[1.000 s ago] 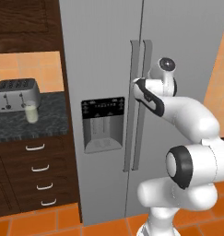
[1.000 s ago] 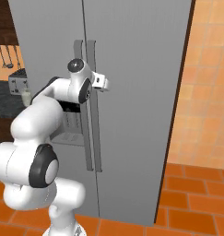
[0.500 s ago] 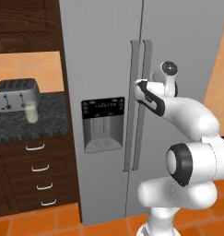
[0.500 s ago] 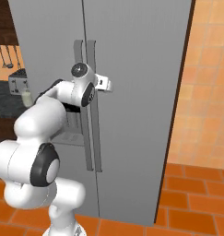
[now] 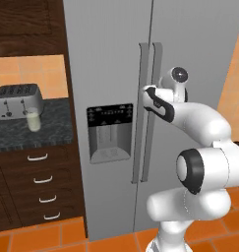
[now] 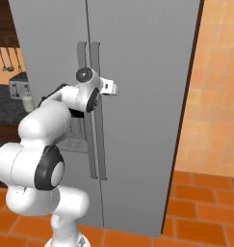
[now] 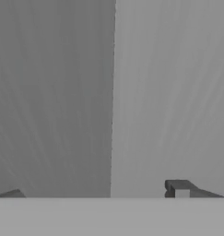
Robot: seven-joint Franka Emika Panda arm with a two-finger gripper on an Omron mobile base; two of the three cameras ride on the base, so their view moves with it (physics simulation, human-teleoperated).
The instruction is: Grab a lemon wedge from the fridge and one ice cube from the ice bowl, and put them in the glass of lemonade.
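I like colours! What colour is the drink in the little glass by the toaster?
Pale creamy yellow. The glass of lemonade shows best in the left base view.

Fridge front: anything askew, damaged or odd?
Nothing stands out. The fridge has both doors shut, handles straight, no marks. The end effector sits at the right-hand handle. The glass of lemonade stands upright by the toaster.

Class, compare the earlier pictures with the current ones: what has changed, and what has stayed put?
The claw has crept slightly closer to the fridge handles, jaws wide, gripping nothing. The fridge doors stay shut; the toaster and glass of lemonade have not moved.
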